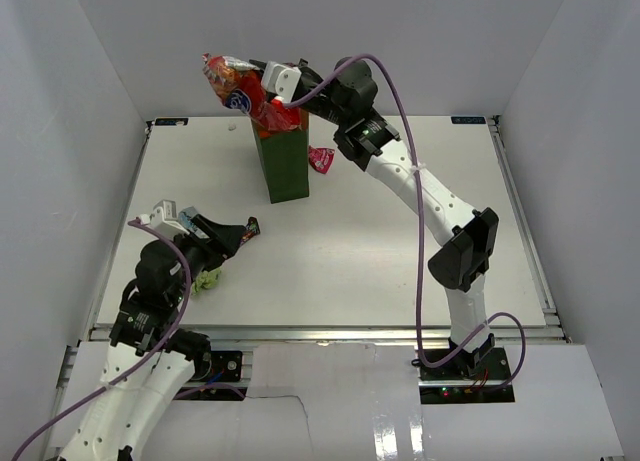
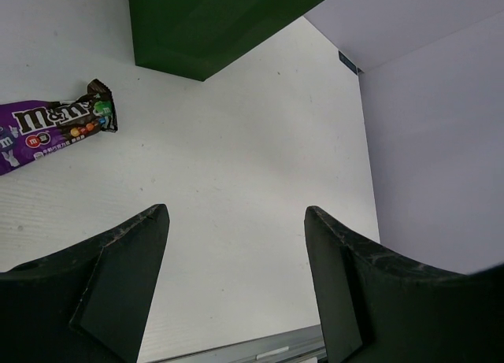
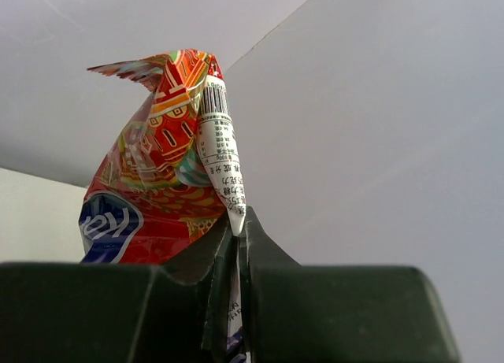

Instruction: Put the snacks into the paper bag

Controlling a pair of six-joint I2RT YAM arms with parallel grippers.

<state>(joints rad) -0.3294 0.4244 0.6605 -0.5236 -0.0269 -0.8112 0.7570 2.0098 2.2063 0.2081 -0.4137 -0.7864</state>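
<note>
From above, your right gripper sits in the upper middle of the frame, clamped on a red crinkly bag that hangs over the mouth of the paper bag. The paper bag stands upright on the table, and the red bag's lower end reaches its opening. A pink packet lies just right of the paper bag's base. At lower left, your left gripper is well above the table with the purple bar at its tip. You cannot tell from here whether they touch. A light green packet lies beside that arm. In the left wrist view the jaws stand wide with only bare table between them. The purple bar lies at the left edge of the frame, apart from both fingers, and the paper bag's green wall fills the top. In the right wrist view the fingers are pressed together on the red bag's back seam, and the bag rises above them in the centre left of the frame.
</note>
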